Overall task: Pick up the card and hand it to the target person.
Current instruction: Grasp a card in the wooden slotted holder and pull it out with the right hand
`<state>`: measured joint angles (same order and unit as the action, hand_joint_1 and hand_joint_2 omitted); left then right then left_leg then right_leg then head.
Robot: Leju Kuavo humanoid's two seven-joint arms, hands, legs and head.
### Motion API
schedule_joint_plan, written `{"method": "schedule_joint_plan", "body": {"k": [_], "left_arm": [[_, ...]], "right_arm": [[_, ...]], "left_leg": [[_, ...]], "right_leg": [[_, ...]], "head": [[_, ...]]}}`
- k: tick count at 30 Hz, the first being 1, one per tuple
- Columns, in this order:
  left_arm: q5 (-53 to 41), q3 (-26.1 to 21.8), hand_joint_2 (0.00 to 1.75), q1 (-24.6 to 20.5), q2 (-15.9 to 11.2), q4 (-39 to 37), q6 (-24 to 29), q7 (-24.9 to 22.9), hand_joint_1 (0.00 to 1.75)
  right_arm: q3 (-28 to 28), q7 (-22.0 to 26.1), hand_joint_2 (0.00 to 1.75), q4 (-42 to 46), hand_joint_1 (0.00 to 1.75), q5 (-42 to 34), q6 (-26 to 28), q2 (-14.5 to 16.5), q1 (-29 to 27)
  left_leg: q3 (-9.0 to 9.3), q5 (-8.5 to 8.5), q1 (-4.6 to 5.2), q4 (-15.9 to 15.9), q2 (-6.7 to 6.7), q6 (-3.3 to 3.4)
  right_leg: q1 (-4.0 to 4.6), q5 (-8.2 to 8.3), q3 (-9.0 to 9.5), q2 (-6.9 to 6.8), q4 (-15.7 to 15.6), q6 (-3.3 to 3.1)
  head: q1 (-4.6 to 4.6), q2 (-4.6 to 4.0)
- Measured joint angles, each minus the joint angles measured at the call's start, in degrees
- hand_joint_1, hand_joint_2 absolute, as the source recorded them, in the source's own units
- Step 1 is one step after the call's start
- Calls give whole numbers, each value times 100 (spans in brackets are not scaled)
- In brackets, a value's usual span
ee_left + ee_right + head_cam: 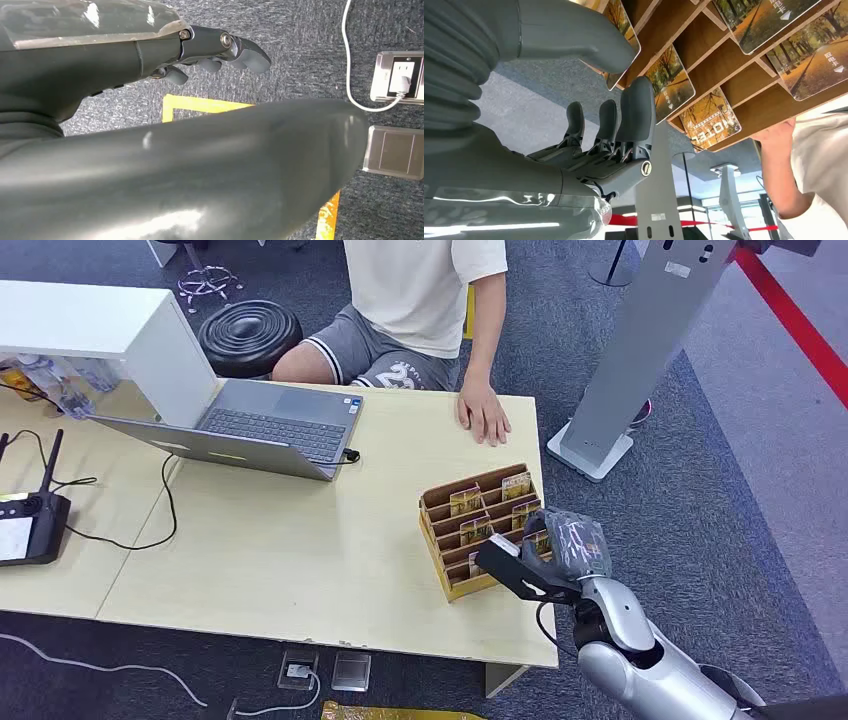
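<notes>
A wooden card holder (448, 540) stands near the table's right front, its slots holding several cards (464, 500) printed with an autumn tree scene. My right hand (553, 545) is at the holder's right front corner. In the right wrist view the thumb (574, 35) lies over the face of one card (623, 22) and the fingers (639, 110) stand close on its other side; I cannot tell whether they pinch it. That card sits in its slot. The person (425, 290) sits across the table, one hand (483, 412) flat on it. My left hand (220, 47) hangs over the floor, holding nothing.
An open laptop (265, 425) sits at the table's far left-middle, its cable trailing to a black device (30, 525) at the left edge. A grey kiosk stand (640, 350) rises right of the table. Floor sockets (397, 77) lie below the table's front edge.
</notes>
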<state>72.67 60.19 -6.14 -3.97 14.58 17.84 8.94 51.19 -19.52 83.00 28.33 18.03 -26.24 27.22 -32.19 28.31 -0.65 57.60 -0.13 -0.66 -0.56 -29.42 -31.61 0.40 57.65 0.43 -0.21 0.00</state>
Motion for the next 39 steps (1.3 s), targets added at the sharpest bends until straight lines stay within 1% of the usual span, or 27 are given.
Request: {"method": "schedule_joint_plan", "body": {"k": [3, 6, 9, 14, 18, 27, 32, 36, 37, 39], "left_arm": [[4, 0, 0, 2, -8, 0, 1, -2, 0], [11, 0, 0, 1, -19, 0, 1, -2, 0], [17, 0, 0, 2, -28, 0, 0, -2, 0], [17, 7, 0, 1, -39, 0, -2, -2, 0], [17, 11, 0, 2, -43, 1, -7, -2, 0], [19, 11, 0, 1, -43, 2, -2, 0, 0], [30, 11, 0, 1, -43, 2, 13, 1, 0], [35, 11, 0, 1, -43, 1, 17, 4, 0], [35, 11, 0, 1, -43, 1, 16, 6, 0], [36, 11, 0, 1, -43, 1, 11, 9, 0]], "right_arm": [[43, -19, 175, -19, 87, -15, 4, -24, 38], [85, -25, 175, -44, 82, -17, 4, -53, 79], [140, -35, 175, -81, 73, -20, 5, -67, 117], [237, -55, 175, -192, 69, -25, 14, -72, 158], [265, -55, 175, -246, 73, -34, 35, -84, 165], [314, -40, 175, -353, 71, -135, 42, -95, 165], [331, -17, 175, -426, 79, -198, 66, -95, 165], [349, -15, 175, -475, 77, -213, 72, -95, 164], [350, -15, 175, -487, 79, -215, 72, -95, 164], [354, -15, 175, -509, 87, -225, 72, -95, 164]], "left_leg": [[0, 0, 0, 0, 0, 0], [0, 0, 0, 0, 0, 0], [0, 0, 0, 0, 0, 0], [0, 0, 0, 0, 0, 0], [0, 0, 0, 0, 0, 0], [0, 0, 0, 0, 0, 0], [0, 0, 0, 0, 0, 0], [0, 0, 0, 0, 0, 0], [0, 0, 0, 0, 0, 0], [0, 0, 0, 0, 0, 0]], "right_leg": [[0, 0, 0, 0, 0, 0], [0, 0, 0, 0, 0, 0], [0, 0, 0, 0, 0, 0], [0, 0, 0, 0, 0, 0], [0, 0, 0, 0, 0, 0], [0, 0, 0, 0, 0, 0], [0, 0, 0, 0, 0, 0], [0, 0, 0, 0, 0, 0], [0, 0, 0, 0, 0, 0], [0, 0, 0, 0, 0, 0]], "head": [[7, 0], [3, 0], [4, 0], [3, 0], [4, 0], [4, 0], [4, 0], [4, 0], [4, 0], [5, 0]]}}
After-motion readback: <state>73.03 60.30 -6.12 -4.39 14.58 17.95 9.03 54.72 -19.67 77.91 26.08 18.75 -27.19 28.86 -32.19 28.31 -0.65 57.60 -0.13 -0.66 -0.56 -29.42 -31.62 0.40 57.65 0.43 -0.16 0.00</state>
